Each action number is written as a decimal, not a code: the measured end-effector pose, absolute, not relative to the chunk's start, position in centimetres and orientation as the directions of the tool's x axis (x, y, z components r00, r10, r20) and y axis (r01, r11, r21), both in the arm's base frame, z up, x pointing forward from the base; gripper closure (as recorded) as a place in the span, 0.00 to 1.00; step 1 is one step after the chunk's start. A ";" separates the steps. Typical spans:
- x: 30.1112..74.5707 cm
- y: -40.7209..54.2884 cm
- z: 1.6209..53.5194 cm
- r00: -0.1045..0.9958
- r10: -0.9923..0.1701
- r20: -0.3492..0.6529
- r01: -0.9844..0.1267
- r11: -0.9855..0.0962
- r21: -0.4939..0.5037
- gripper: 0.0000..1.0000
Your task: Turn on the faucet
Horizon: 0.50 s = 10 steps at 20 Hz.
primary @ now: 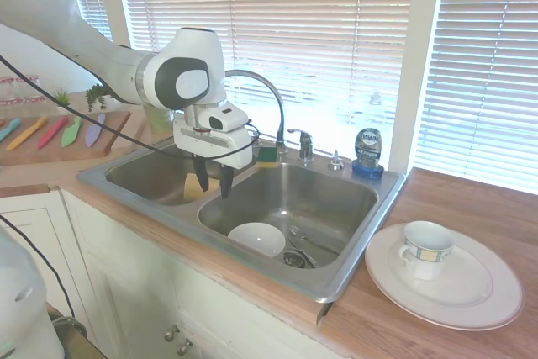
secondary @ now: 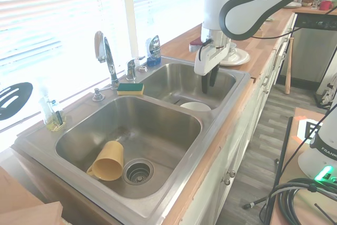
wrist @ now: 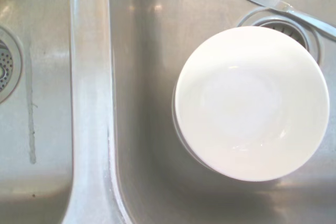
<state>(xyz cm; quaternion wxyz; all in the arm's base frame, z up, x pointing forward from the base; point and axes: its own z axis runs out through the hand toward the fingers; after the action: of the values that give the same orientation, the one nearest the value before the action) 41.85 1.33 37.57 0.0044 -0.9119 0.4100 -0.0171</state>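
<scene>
Gripper (primary: 213, 187) hangs over the double sink (primary: 353, 266), fingers pointing down just above the divider between the two basins. Fingers (primary: 202, 181) sit a small gap apart, holding nothing and touching nothing. Same in the second exterior view: gripper (secondary: 208, 84) clear of the steel, nothing between the fingers.

Faucet (primary: 267, 94) stands at the sink's back rim, gooseneck arching toward the basins. Its lever handle (primary: 303, 145) is on the same rim just beside the spout base, well apart from the gripper. Green-and-yellow sponge (primary: 267, 155) lies at the spout base. Dark-blue soap bottle (primary: 367, 151) is at the sink's back corner.

In the basin below the gripper: white bowl (wrist: 252, 102) next to the drain, knife (wrist: 273, 2) lying past it. Yellow cup (secondary: 107, 162) lies on its side in the other basin. White mug (primary: 425, 250) on a plate (primary: 479, 300) sits on the counter just off the sink's edge.
</scene>
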 end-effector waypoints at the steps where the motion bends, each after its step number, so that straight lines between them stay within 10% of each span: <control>1: 41.8 1.3 37.6 0.663 -0.748 0.028 -0.748 -0.664 -0.022 1.00; 10: 44.0 1.8 38.0 0.670 -0.740 0.053 -0.740 -0.672 -0.032 1.00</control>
<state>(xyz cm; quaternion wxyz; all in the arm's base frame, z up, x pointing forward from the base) 44.05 1.83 38.03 0.0038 -0.9138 0.4049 -0.0309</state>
